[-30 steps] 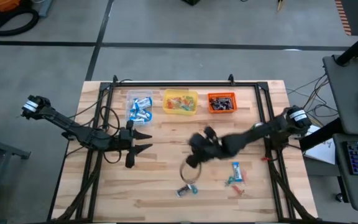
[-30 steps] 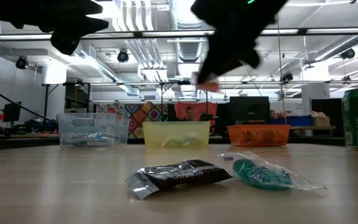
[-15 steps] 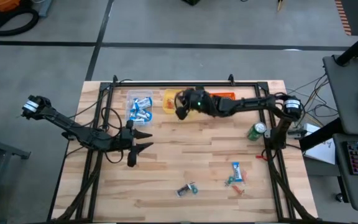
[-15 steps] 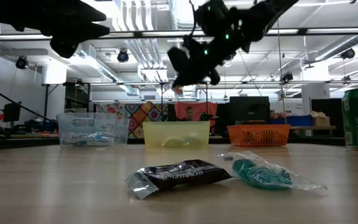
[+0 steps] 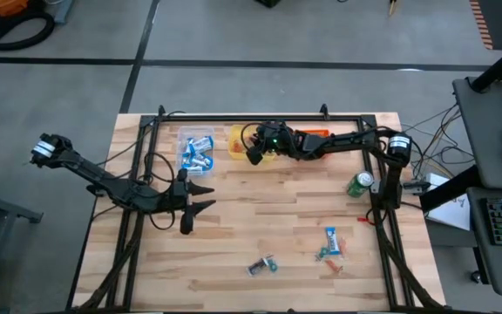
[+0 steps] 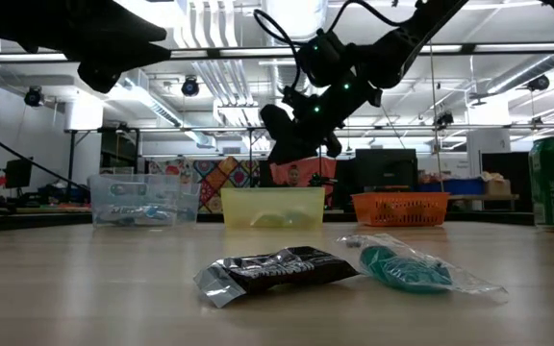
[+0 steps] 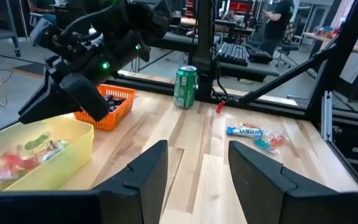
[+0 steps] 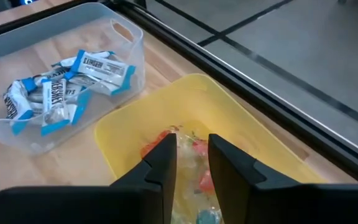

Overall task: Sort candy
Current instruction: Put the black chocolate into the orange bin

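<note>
The right hand [image 5: 253,155] hangs over the yellow square plastic tub [image 5: 238,145] at the far side of the pale wooden tabletop [image 5: 260,218]. In the right wrist view its two dark fingers [image 8: 160,163] stand a narrow gap apart with nothing between them, and below them small red and orange wrapped sweets [image 8: 199,180] lie in the yellow tub [image 8: 241,137]. Beside it stands the clear square plastic tub [image 5: 195,150], holding blue-and-white wrapped candy [image 8: 58,84]. On the yellow tub's other side is the orange square basket-like tub [image 7: 107,102], mostly covered by the right arm in the high view; it holds dark pieces, probably brown-wrapped sweets, though they are too small to tell.

The left hand [image 5: 200,197] waits above the left half of the tabletop, near the clear tub, its fingers [image 7: 145,174] partly open and holding nothing.

Still loose on the near part of the tabletop are a dark brown wrapped candy [image 6: 275,271] with a small green sweet in clear wrap [image 6: 407,269] just beside it, and, further right, a blue-and-white wrapped candy [image 5: 331,239] near some tiny green and red sweets [image 5: 328,256]. A green drink can [image 5: 359,184] stands upright near the right edge, by the right arm's base.
</note>
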Controlling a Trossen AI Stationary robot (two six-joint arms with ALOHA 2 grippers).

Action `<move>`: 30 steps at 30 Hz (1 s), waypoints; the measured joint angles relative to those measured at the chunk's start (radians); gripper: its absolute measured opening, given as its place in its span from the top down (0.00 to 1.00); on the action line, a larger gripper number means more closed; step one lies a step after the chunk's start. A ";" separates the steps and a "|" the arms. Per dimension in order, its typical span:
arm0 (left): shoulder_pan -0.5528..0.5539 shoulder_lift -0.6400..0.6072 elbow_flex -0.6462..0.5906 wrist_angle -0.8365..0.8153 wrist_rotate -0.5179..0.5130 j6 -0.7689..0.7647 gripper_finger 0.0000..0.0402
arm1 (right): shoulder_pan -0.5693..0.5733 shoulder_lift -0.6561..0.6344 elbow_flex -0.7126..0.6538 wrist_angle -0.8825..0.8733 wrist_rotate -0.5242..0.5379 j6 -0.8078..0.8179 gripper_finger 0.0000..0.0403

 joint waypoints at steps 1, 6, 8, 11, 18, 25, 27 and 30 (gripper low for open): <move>0.000 0.006 0.000 0.000 0.000 0.000 0.62 | 0.000 0.000 0.000 0.000 0.000 0.001 0.79; 0.000 0.041 0.000 0.005 0.000 -0.014 0.62 | 0.003 -0.014 0.000 -0.006 -0.047 0.017 0.78; 0.000 0.061 0.000 0.006 0.002 -0.034 0.62 | 0.008 -0.026 0.000 -0.015 -0.110 0.029 0.78; -0.001 0.097 0.002 0.006 0.004 -0.071 0.62 | 0.027 -0.051 0.000 -0.053 -0.233 0.051 0.79; -0.034 0.197 0.023 0.007 0.026 -0.115 0.62 | 0.176 -0.108 0.000 -0.244 -0.367 0.022 0.82; -0.075 0.339 0.091 0.011 0.026 -0.135 0.62 | 0.418 -0.110 -0.022 -0.328 -0.365 -0.059 0.81; -0.085 0.385 0.119 0.010 0.022 -0.132 0.62 | 0.483 -0.109 -0.038 -0.308 -0.365 -0.064 0.80; -0.098 0.447 0.161 0.012 0.019 -0.118 0.62 | 0.569 -0.109 -0.066 -0.263 -0.363 -0.064 0.77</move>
